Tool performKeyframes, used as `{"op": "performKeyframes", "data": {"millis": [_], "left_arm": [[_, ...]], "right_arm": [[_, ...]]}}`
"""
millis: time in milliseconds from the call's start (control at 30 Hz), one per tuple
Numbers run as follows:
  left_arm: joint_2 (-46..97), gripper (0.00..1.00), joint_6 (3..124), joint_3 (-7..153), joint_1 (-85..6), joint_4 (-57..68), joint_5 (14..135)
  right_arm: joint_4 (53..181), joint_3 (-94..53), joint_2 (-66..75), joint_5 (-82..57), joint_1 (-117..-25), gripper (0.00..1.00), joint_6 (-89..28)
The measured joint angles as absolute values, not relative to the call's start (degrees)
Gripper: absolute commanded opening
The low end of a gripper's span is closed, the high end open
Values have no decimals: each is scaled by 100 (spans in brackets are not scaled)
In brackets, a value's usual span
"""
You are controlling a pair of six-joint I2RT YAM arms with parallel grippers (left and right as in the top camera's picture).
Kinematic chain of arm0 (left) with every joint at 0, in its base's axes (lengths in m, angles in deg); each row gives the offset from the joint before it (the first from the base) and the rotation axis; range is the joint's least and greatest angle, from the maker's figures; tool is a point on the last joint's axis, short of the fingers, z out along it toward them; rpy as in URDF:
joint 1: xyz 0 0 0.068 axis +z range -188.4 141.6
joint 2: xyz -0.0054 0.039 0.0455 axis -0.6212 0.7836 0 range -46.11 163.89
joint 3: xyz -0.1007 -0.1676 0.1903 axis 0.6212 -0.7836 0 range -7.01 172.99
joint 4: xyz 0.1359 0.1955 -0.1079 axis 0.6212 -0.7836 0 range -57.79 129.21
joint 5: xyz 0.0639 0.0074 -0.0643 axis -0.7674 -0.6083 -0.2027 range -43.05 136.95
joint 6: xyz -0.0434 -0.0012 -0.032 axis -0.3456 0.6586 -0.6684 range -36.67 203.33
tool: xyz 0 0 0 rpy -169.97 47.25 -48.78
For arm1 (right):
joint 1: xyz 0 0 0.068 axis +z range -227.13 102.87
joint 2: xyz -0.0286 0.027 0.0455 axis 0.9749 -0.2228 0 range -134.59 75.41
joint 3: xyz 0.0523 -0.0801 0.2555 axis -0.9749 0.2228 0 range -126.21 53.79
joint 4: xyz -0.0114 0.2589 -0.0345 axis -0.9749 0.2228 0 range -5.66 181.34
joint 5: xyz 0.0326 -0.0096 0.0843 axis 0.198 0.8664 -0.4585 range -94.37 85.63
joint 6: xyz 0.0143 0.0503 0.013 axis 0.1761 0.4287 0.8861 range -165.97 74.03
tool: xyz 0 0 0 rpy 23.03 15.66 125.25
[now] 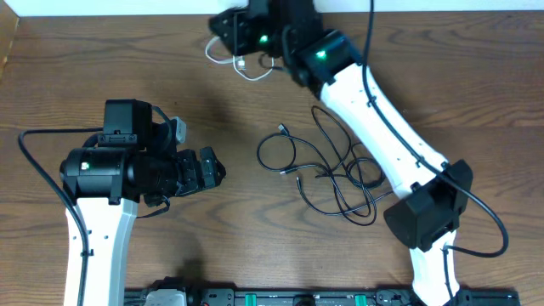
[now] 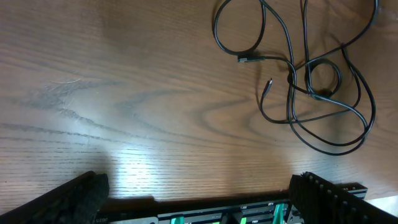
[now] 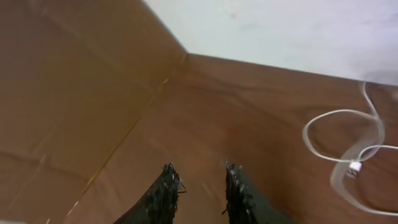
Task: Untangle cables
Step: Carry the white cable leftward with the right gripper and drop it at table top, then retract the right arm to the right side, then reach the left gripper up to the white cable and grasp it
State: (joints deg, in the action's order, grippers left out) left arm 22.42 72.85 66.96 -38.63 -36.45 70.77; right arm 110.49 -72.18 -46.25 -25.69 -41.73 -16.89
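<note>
Several thin black cables (image 1: 331, 174) lie tangled in loops right of the table's middle; in the left wrist view these black cables (image 2: 311, 81) fill the upper right. A short white cable (image 1: 244, 65) is coiled at the far edge, and it also shows at the right of the right wrist view as a white cable (image 3: 348, 149) with a small plug. My left gripper (image 1: 214, 168) stands wide open over bare wood, left of the black tangle, its fingers (image 2: 74, 199) at the frame's bottom corners. My right gripper (image 1: 226, 27) hovers just beyond the white cable, jaws slightly apart (image 3: 199, 171) with nothing between them.
A black rail with green parts (image 1: 297, 297) runs along the table's front edge. The right arm (image 1: 374, 119) stretches diagonally over the right side of the tangle. A white wall (image 3: 280, 31) borders the table's far edge.
</note>
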Motion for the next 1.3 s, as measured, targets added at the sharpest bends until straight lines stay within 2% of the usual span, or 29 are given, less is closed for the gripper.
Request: {"op": "performKeyframes", "data": {"millis": [100,200,267,333,400,633,833,1100,1300], "left_arm": [[2242,98,7285,6696,-3863,-3645,7077],[2242,98,7285,6696,-3863,-3649,7077],[2242,98,7285,6696,-3863,-3645,7079],[2242,98,7285,6696,-3863,-3643,7077],[2244,98,7285,6696,-3863,-3654,7079],[2246,98,7285,6696,-3863,-3647,7077],[2249,98,7285,6696,-3863,-3488,7077],[2249,98,6992,6696,-3863,-3341,7083],[2308,98,6830,6738,-3868,-2163,7975]], "right_arm": [[11368,-7218,-4496,-2551,-4258,24,-1711],[11982,-7218,-4278,-2381,-4459,31,-1744],[12542,-7218,-4070,-2090,-4632,54,-1739],[13283,-7223,-3790,-1721,-4848,83,-1781],[13796,-7223,-3587,-1437,-5021,99,-1788],[15621,-7234,-3025,-145,-5856,99,-2056],[16493,-7238,-3012,860,-6689,99,-2260],[16854,-7238,-3012,1252,-7408,99,-2306],[16856,-7238,-3012,1280,-7443,99,-2314]]}}
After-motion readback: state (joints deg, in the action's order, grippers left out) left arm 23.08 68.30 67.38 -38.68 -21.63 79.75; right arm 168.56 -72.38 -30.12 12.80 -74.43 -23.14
